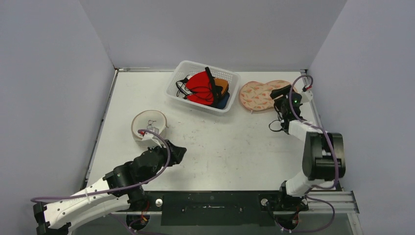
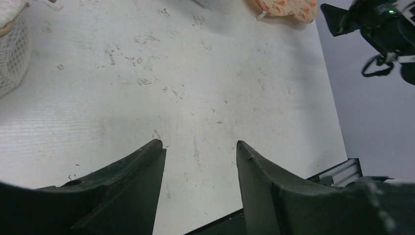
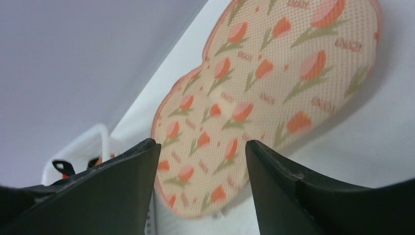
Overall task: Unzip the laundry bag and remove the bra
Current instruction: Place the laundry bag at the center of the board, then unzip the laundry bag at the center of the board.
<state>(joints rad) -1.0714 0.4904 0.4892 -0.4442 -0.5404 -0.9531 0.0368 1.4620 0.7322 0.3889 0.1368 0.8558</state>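
The laundry bag [image 1: 262,94] is a peach mesh pouch printed with tulips, lying flat at the back right of the table. My right gripper [image 1: 280,94] hovers at its right edge. In the right wrist view the bag [image 3: 254,93] fills the space beyond my open right gripper [image 3: 202,143], and nothing is between the fingers. The bra is hidden. My left gripper [image 1: 180,152] is open over bare table at the front left, far from the bag. Its wrist view shows the empty left gripper [image 2: 199,144] and a sliver of the bag [image 2: 286,7] at the top.
A white plastic basket [image 1: 182,68] at the back centre holds red, orange and blue padded garments with black straps. A round white mesh pouch [image 1: 149,125] lies left of centre, just beyond my left gripper. Grey walls enclose the table on three sides.
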